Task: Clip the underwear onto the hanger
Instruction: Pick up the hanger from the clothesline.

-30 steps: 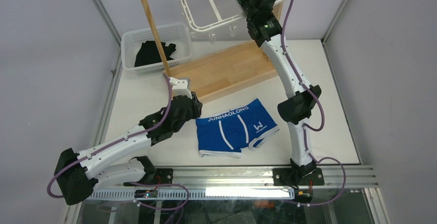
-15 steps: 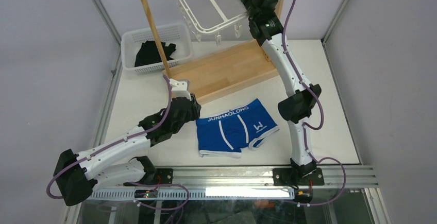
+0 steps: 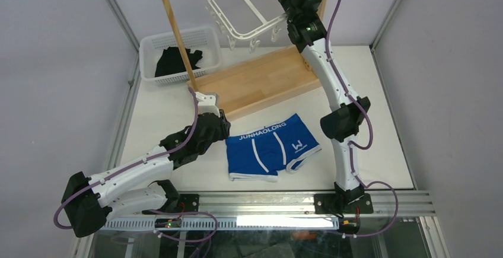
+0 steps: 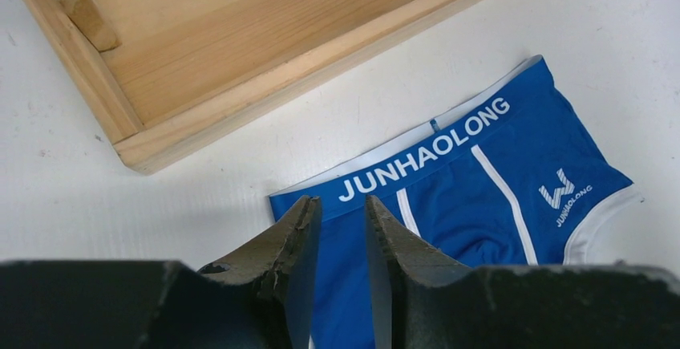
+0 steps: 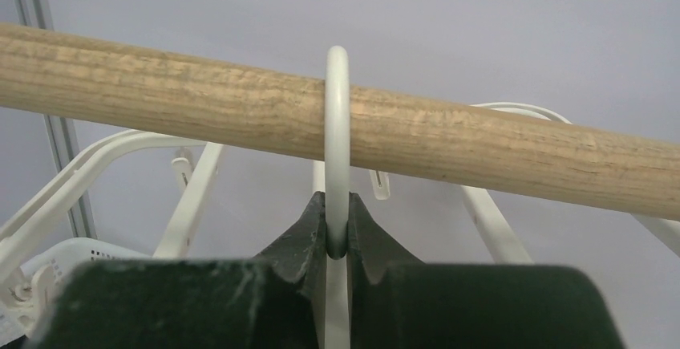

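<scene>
1. Two hands are in view. The right hand is clenched on the hook of the hanger, which loops over the top rod of the wooden rack.
2. Left hand (fingers slightly parted, grasping nothing) hovers over the waistband corner of the underwear, which lies flat on the counter just in front of the rack's base.

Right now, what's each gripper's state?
Left gripper: jaws slightly open, holding nothing.
Right gripper: shut on the hanger hook.

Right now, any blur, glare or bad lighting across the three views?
Top external: evenly lit, sharp, one blown-out strip by the arm bases. Left wrist: underwear lettering crisp, left gripper dark. Right wrist: hanger hook sharp, right gripper underexposed.
</scene>
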Tool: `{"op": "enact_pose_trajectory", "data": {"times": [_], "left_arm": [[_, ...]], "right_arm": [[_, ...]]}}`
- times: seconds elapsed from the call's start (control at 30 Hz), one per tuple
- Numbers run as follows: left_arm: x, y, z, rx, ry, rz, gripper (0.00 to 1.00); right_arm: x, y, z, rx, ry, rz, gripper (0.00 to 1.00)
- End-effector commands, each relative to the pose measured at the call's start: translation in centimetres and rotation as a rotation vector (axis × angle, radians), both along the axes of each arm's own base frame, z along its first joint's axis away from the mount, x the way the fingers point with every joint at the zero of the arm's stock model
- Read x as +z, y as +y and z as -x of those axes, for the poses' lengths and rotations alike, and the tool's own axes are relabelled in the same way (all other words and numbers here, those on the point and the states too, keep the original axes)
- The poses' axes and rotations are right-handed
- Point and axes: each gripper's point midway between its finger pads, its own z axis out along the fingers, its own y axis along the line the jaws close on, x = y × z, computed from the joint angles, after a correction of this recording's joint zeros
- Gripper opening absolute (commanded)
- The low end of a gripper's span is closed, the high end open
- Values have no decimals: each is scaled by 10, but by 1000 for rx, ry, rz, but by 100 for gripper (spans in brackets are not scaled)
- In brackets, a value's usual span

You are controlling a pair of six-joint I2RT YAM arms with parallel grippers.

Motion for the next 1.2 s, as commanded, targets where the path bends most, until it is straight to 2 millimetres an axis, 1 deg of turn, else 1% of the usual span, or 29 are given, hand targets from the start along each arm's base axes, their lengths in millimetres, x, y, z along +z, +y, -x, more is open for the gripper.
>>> {"op": "enact_pose_trajectory", "data": {"times": [0.0, 0.3, 0.47, 0.73, 0.97, 1.17], "left_arm": [[8, 3, -3, 14, -29, 21, 28], [7, 2, -2, 8, -24, 24, 26], [10, 4, -2, 12, -32, 27, 26], [12, 2, -4, 11, -35, 26, 25], [13, 0, -5, 9, -35, 21, 25], [13, -1, -6, 12, -31, 25, 25]], "right_arm": [[76, -22, 48, 15, -161, -62, 0], [111, -33, 82, 55, -207, -120, 0], [128, -39, 98, 74, -237, -142, 0], [151, -46, 114, 83, -308, -185, 0], [163, -49, 124, 108, -335, -228, 0], [183, -55, 146, 143, -391, -266, 0]]}}
